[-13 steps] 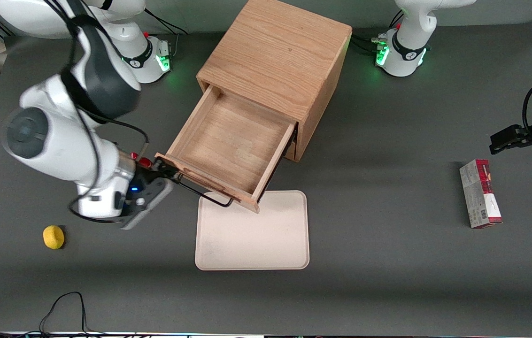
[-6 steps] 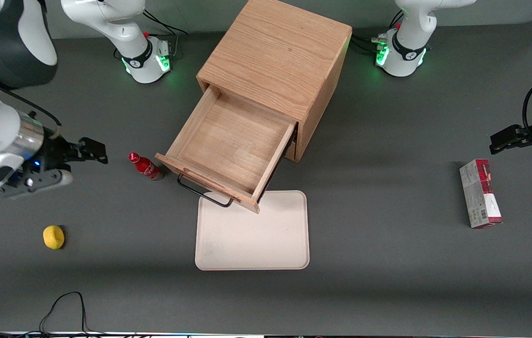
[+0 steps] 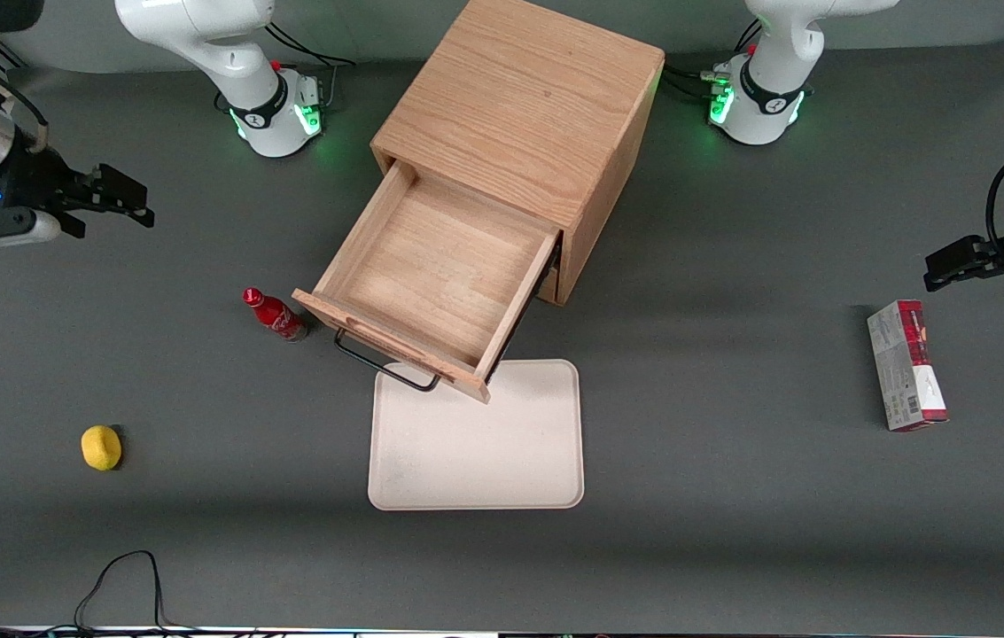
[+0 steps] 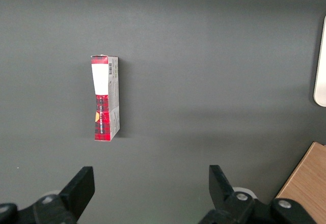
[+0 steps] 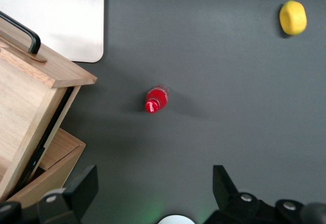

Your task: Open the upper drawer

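Dark grey table (image 3: 732, 532), wooden cabinet (image 3: 524, 115) sitting mid-table. The upper drawer (image 3: 431, 275) is pulled way out toward about 7 o'clock in the front view, box bare inside, its black handle (image 3: 382, 363) hanging over the edge of a cream tray (image 3: 475, 443). A little red bottle (image 3: 273, 314) stands just beside the drawer's front corner, and a yellow lemon (image 3: 100, 447) sits nearer the camera. The gripper (image 3: 125, 199) is raised well apart from the drawer at the working arm's end, fingers spread, holding nothing.
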